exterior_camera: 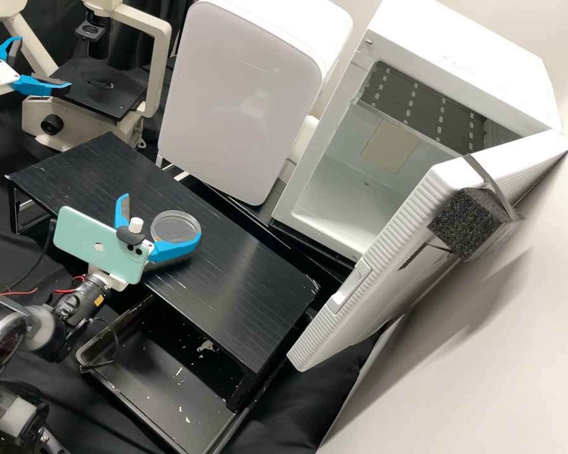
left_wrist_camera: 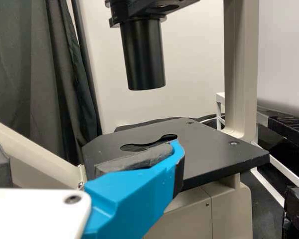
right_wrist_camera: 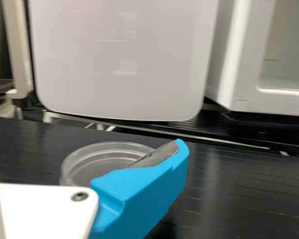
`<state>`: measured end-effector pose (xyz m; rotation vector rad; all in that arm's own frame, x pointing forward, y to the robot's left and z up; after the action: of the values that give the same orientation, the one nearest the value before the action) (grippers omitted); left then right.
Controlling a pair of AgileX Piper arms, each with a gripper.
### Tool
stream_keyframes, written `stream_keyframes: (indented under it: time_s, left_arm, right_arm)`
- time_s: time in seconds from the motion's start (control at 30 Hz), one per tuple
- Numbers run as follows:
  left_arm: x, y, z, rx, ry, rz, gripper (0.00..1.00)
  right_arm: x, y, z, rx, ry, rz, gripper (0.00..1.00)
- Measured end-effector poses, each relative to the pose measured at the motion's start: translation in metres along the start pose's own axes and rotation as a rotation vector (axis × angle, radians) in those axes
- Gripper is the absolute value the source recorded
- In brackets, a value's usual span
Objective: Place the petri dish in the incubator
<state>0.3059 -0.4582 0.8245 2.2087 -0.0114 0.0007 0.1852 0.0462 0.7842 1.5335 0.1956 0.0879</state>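
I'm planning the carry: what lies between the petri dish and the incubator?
The high view shows bare black tabletop, then a dark gap, between dish and incubator.

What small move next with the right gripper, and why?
I'd probably ease the right gripper to the right: its open fingers don't yet appear to straddle the petri dish, which rests on the black stand, and the incubator stands open to receive it.

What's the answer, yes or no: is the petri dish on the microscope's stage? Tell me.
No, the petri dish lies on the raised black platform in the high view, well apart from the microscope's stage.
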Motion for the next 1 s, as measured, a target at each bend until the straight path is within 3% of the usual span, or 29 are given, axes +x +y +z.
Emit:
stream_keyframes:
  time_s: [0.17,0.43,0.53,0.9,0.93,1.0]
  left_arm:
    - [0.000,0.000,0.000,0.000,0.000,0.000,1.00]
    - [0.000,0.000,0.000,0.000,0.000,0.000,1.00]
    - [0.000,0.000,0.000,0.000,0.000,0.000,1.00]
    - [0.000,0.000,0.000,0.000,0.000,0.000,1.00]
    - [0.000,0.000,0.000,0.000,0.000,0.000,1.00]
    - [0.000,0.000,0.000,0.000,0.000,0.000,1.00]
  right_arm:
    - [-0.001,0.003,0.004,0.004,-0.027,0.019,1.00]
    - [0.010,-0.010,0.017,0.002,-0.092,-0.038,1.00]
    - [0.016,-0.008,0.024,0.000,-0.113,-0.012,1.00]
    - [0.020,-0.002,0.033,0.020,-0.104,-0.011,1.00]
    - [0.020,-0.002,0.033,0.020,-0.104,-0.011,0.00]
    - [0.020,-0.002,0.033,0.022,-0.104,-0.011,0.00]
